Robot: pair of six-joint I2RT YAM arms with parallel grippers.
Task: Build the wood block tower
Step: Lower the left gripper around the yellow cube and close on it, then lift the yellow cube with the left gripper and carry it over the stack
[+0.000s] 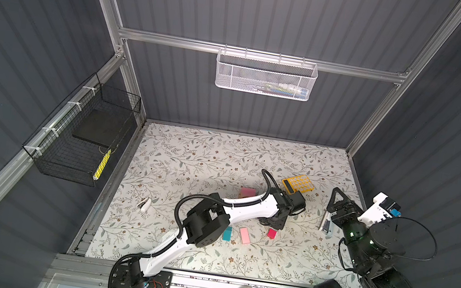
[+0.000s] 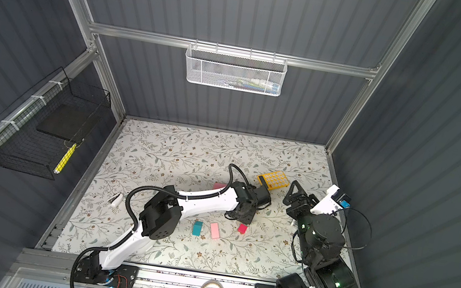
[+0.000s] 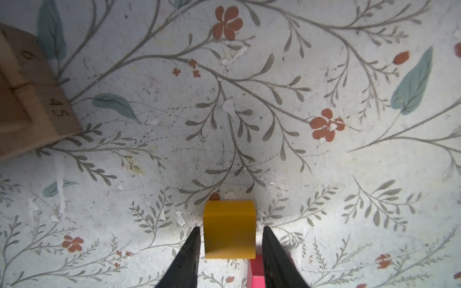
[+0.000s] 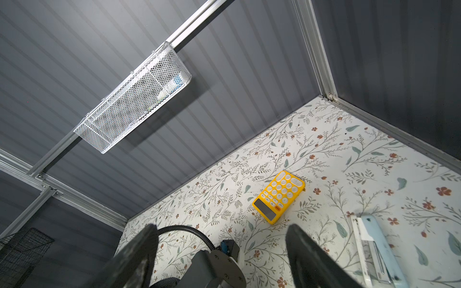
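- The small orange wooden cube point(image 3: 229, 219) sat between the black jaws of the left gripper point(image 3: 230, 228). Slim gaps showed on either side, so we could not tell whether it was gripped.
- The tan wooden blocks point(image 3: 27, 99) lay well apart from it, across bare floral tabletop point(image 3: 324, 174) — open room. The magenta-red cube point(image 3: 257, 278) sat just beside the pincer.
- The right gripper point(image 4: 222, 228) hung wide open and empty near the yellow calculator point(image 4: 279, 197) — we judged the left arm nearer.

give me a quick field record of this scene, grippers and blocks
left gripper: jaws either side of orange wooden cube, grip unclear
right gripper: open, empty
loose blocks: teal peaked wooden block, pale pink wooden slab, magenta-red wooden cube
tan wooden blocks: grouped together, apart from the cube
other: yellow plastic calculator
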